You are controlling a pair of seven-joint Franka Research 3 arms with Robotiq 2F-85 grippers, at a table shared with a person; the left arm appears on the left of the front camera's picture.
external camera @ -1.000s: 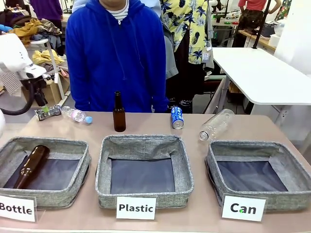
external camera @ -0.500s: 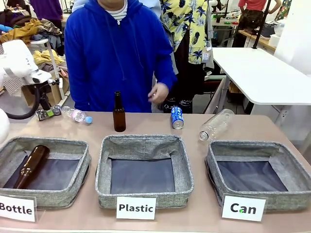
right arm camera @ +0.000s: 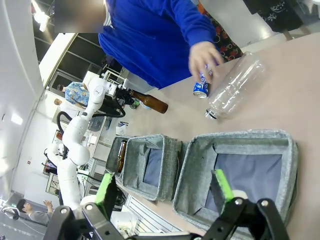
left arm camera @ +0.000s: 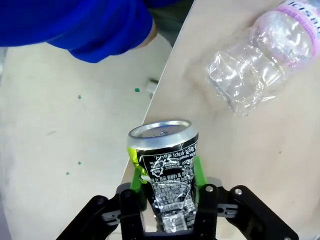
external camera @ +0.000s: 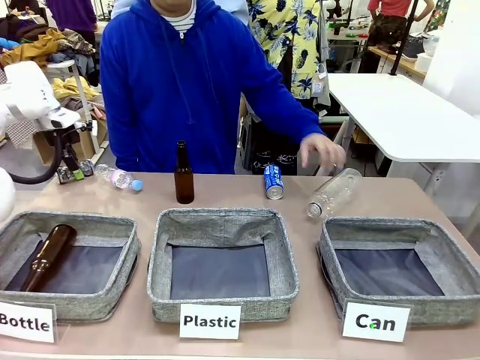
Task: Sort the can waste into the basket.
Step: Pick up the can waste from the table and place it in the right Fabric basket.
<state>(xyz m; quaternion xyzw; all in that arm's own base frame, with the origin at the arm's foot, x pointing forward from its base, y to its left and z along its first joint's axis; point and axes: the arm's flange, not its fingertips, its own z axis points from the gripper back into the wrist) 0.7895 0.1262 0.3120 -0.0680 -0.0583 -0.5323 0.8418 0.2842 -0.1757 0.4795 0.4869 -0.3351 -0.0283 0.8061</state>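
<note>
Right now the left fingers are clamping the crushed can from both sides, green pads pressing its dented wall, at the far-left back edge of the surface; can't tell whether it's off the surface yet. Right fingers are spreading wide, gripping nothing, held high and clear of the Can basket, which is sitting empty at the far right. Blue can is waiting at the back, between the upright brown bottle and the big clear bottle, outside the basket.

Risks, as judged from here:
- crushed wall is giving the pads uneven contact, so the can may be twisting or slipping out on the carry
- the basket is at the opposite end, so the left arm is facing a full crossing, likely tipping the brown bottle if travelling low
- the person's hand is reaching over the back right, just above the clear bottle, right in that path
- right arm is off to the side of the basket, so the arms may be clashing there only if it moves in

Versus a second ago: the left arm has come down onto the crushed can, which was lying free beside the small plastic bottle; the person's hand, unseen then, has swung out to the right; everything else is staying put
</note>
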